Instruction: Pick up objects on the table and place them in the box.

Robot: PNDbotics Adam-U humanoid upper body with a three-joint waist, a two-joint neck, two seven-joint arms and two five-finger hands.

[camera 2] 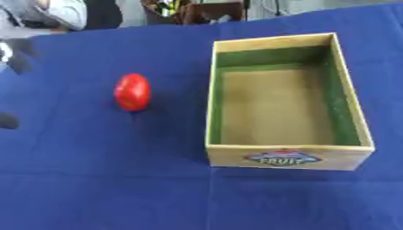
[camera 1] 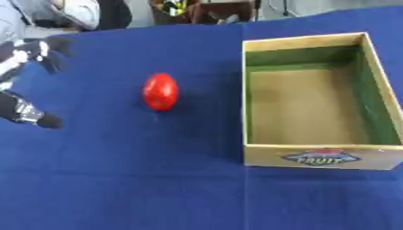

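A red, round fruit (camera 1: 160, 91) stands on the blue tablecloth, left of the box and a short way apart from it. The cardboard box (camera 1: 323, 157) has green inner walls and a brown floor, with a "FRUIT" label on its front wall; nothing lies inside it. At the view's left edge my left hand (camera 1: 28, 113) hovers well to the left of the fruit, touching nothing. It is open, with its fingers spread above and its thumb below. No part of my right hand shows.
The blue cloth (camera 1: 118, 179) covers the whole table. Beyond the far edge stand chairs and a seated person (camera 1: 71, 13). A fold line runs down the cloth past the box's left side.
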